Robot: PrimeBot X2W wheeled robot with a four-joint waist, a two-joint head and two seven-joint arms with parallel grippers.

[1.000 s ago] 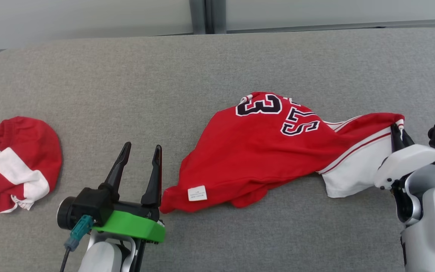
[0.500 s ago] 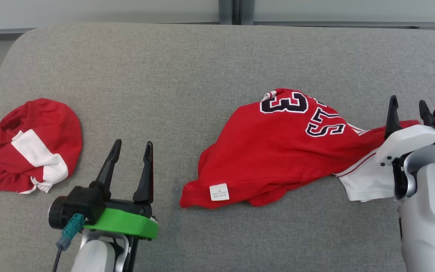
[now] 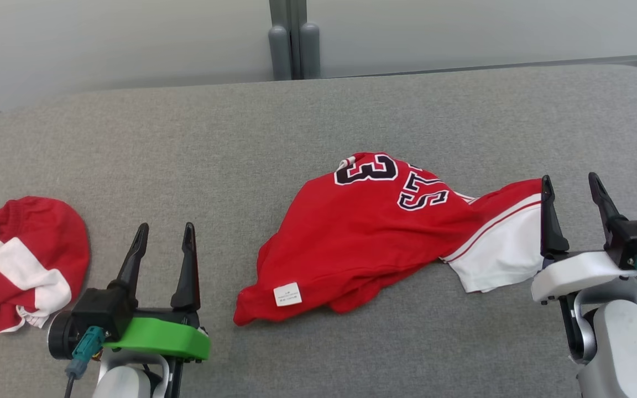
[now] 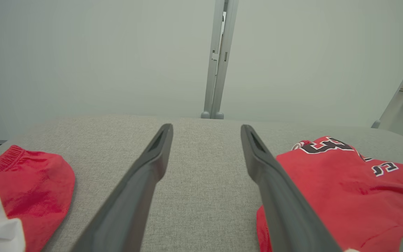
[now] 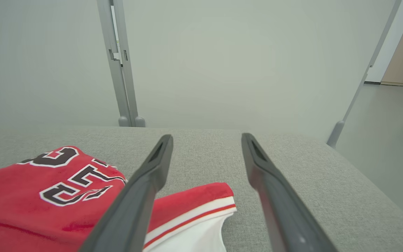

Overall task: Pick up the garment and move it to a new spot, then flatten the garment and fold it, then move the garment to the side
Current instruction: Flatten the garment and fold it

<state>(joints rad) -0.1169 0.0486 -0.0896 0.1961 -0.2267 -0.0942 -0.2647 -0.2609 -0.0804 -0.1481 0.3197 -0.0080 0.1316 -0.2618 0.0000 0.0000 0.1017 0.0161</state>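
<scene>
Both left hand [image 3: 165,226] and right hand [image 3: 569,178] stand apart, empty, in the head view, red jersey [image 3: 374,237] crumpled on the bench [image 3: 241,143] between them. Left wrist: soft, limp, probably slippery cloth. Right wrist: I'd pinch the striped hem corner [image 5: 222,202]

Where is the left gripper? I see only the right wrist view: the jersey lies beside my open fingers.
Observer: The left gripper is open over the bare gray surface, left of the jersey and apart from it.
Operator: What else lies on the surface?
Observer: A second garment, red and white, lies crumpled at the far left.
</scene>
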